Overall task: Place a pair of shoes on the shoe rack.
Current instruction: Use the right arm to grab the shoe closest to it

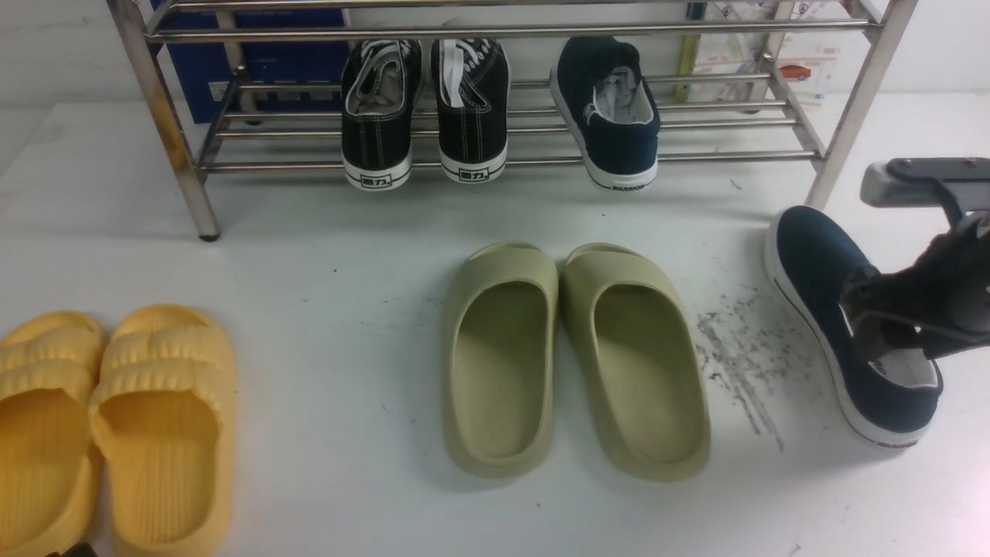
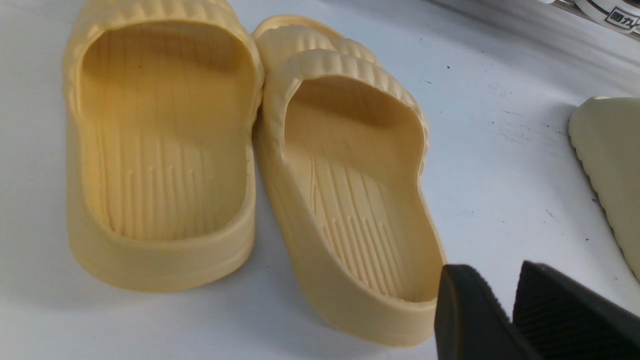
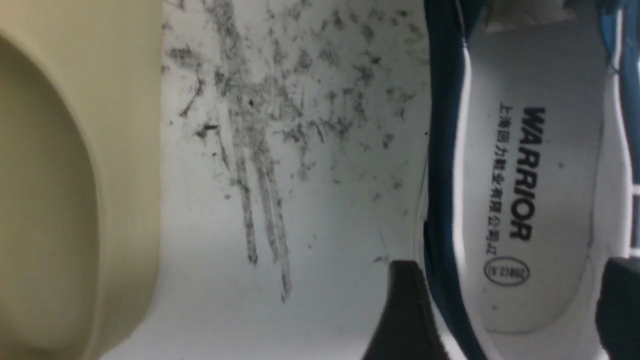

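Note:
One navy slip-on shoe (image 1: pixel 611 116) stands on the lower bars of the silver shoe rack (image 1: pixel 503 31), heel toward me. The other navy shoe (image 1: pixel 820 271) lies on the white table at the right, just outside the rack's right leg. My right gripper (image 1: pixel 889 333) is open at this shoe's heel opening. In the right wrist view the gripper (image 3: pixel 510 280) straddles the heel end: one finger is outside the shoe wall and the other is at the far side of the white "WARRIOR" insole (image 3: pixel 530 175). My left gripper (image 2: pixel 495 272) hangs empty beside the yellow slides, its fingers nearly together.
Two black lace-up sneakers (image 1: pixel 425 108) sit on the rack to the left of the navy shoe. Olive slides (image 1: pixel 572 363) lie mid-table, with one edge in the right wrist view (image 3: pixel 75 175). Yellow slides (image 1: pixel 116 418) lie front left. Dark scuff marks (image 1: pixel 742 363) lie between the olive slides and the navy shoe.

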Controlling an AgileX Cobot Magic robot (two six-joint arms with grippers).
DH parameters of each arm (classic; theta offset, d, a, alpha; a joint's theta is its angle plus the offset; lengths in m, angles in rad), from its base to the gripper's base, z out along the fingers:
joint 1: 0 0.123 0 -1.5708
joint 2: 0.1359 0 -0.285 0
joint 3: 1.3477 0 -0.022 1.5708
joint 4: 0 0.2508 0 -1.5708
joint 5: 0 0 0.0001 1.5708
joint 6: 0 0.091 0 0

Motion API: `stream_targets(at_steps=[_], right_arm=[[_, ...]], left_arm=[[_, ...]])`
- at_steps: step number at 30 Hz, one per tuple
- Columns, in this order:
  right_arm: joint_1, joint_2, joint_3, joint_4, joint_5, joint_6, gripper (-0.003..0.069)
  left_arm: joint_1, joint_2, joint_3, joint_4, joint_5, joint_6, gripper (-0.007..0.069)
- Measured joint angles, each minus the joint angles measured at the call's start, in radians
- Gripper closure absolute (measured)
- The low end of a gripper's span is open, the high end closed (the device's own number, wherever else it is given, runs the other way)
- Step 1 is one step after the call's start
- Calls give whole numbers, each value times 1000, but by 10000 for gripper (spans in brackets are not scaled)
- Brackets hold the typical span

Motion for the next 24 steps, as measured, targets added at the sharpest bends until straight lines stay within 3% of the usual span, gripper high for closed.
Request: stream_targets(at_steps=[7, 18, 24], right_arm=[[0, 95, 0, 41, -14, -55, 219], [-2, 160, -7, 85, 22, -125, 619], [35, 81, -19, 101, 142, -126, 620]], left_arm=[[0, 0, 0, 0, 0, 0, 452], [0, 0, 0, 0, 0, 0, 442], [0, 0, 0, 0, 0, 0, 438]])
